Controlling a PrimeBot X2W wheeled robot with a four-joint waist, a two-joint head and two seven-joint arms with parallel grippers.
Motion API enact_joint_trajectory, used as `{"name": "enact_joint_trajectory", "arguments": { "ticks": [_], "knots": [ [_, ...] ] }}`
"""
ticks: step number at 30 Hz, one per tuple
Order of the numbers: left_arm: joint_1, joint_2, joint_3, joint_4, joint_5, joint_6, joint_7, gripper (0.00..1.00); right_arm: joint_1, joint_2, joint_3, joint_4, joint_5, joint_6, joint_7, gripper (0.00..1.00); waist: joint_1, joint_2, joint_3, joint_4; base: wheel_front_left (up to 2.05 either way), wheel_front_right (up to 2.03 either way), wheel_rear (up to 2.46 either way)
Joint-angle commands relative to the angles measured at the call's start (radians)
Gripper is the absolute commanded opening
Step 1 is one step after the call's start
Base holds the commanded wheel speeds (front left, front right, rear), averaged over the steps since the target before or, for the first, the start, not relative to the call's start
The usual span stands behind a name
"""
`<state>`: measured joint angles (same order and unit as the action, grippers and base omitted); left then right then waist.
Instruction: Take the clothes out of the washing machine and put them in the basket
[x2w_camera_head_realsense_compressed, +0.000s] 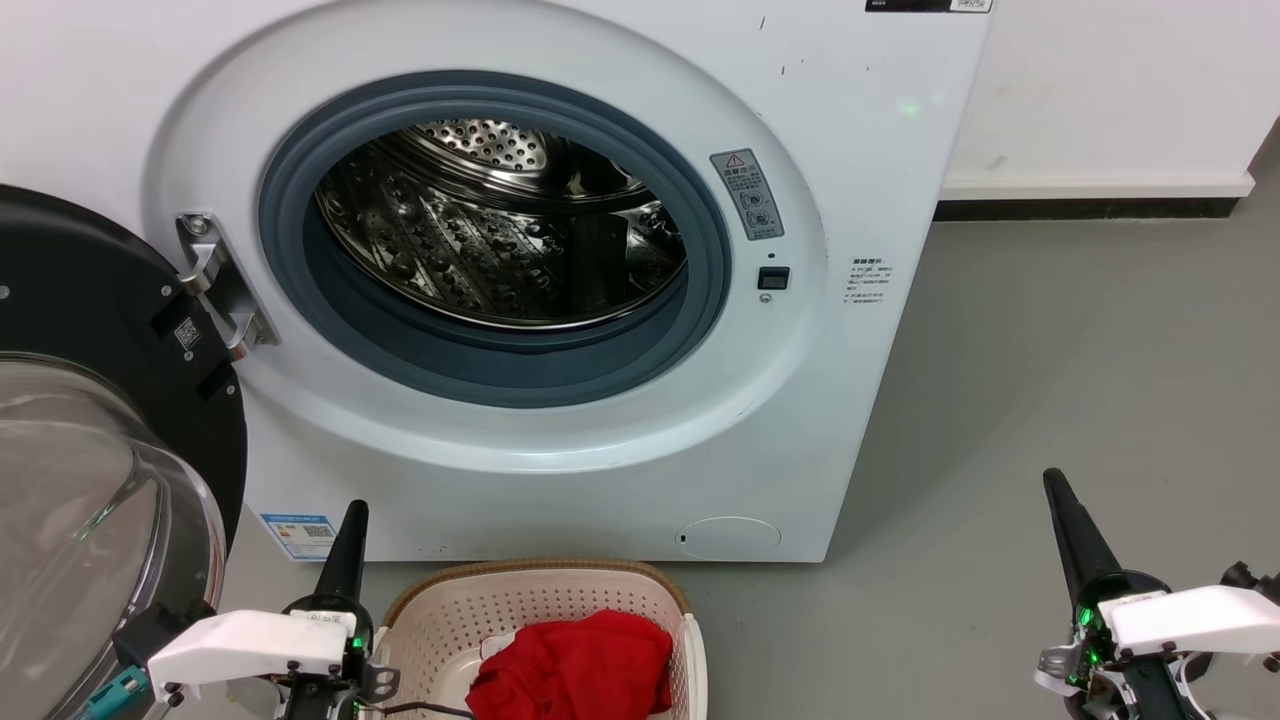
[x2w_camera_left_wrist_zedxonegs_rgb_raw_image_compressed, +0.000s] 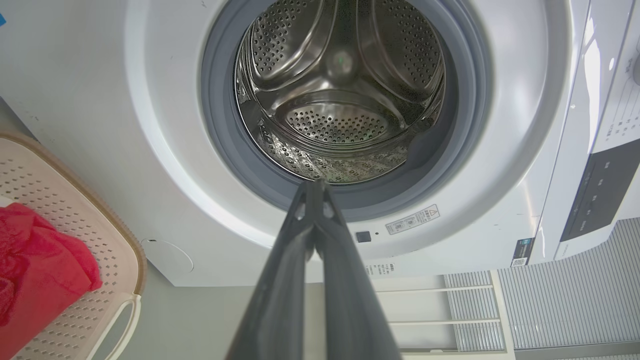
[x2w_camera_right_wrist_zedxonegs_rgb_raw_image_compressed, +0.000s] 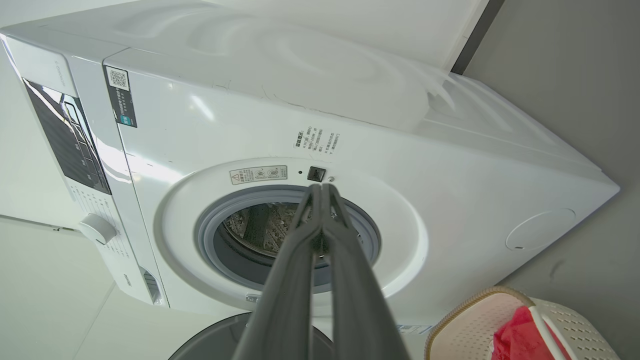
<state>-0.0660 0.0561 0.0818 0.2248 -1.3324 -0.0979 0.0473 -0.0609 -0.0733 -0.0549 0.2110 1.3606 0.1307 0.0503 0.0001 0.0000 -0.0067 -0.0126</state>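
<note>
Both grippers sat low and clear of the work. The left gripper (x2w_camera_head_realsense_compressed: 354, 520), just beside the basket (x2w_camera_head_realsense_compressed: 470, 615), had its two dark fingers pressed together on nothing. The right gripper (x2w_camera_head_realsense_compressed: 1058, 495), well apart over the grey floor (x2w_camera_head_realsense_compressed: 1050, 350), was likewise closed and empty. The red garment (x2w_camera_head_realsense_compressed: 575, 665) lay crumpled inside the basket, which stood on the floor just in front of the washing machine (x2w_camera_head_realsense_compressed: 880, 150). The machine's perforated steel drum (x2w_camera_head_realsense_compressed: 480, 230) showed bare metal in the head view and the left wrist view, with no red visible. Its lowest front part, behind the grey door seal (x2w_camera_head_realsense_compressed: 500, 375), was hidden from the head camera.

By my reading the transfer was done and only a check was left. Doing that well meant looking along the drum's lower lip for any small item before quitting. It also meant keeping the left arm off the open glass door (x2w_camera_head_realsense_compressed: 80, 300) at its side and making sure the garment's edge lay inside the brown rim.
</note>
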Motion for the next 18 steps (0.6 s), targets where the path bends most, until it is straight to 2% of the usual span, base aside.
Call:
{"name": "enact_joint_trajectory", "arguments": {
  "ticks": [1,18],
  "knots": [
    [-0.020,0.000,0.006,-0.001,-0.018,-0.008,0.005,0.00,-0.024,-0.003,-0.003,0.000,0.021,0.000,0.004,0.00,-0.0001,0.0000,0.000,0.000,0.00,0.00,0.00],
    [-0.035,-0.003,0.021,0.012,-0.161,-0.023,0.040,0.00,-0.038,0.000,-0.018,0.019,0.159,0.000,0.025,0.00,-0.0001,0.0000,0.005,0.006,0.00,0.00,0.00]
  ]
}}
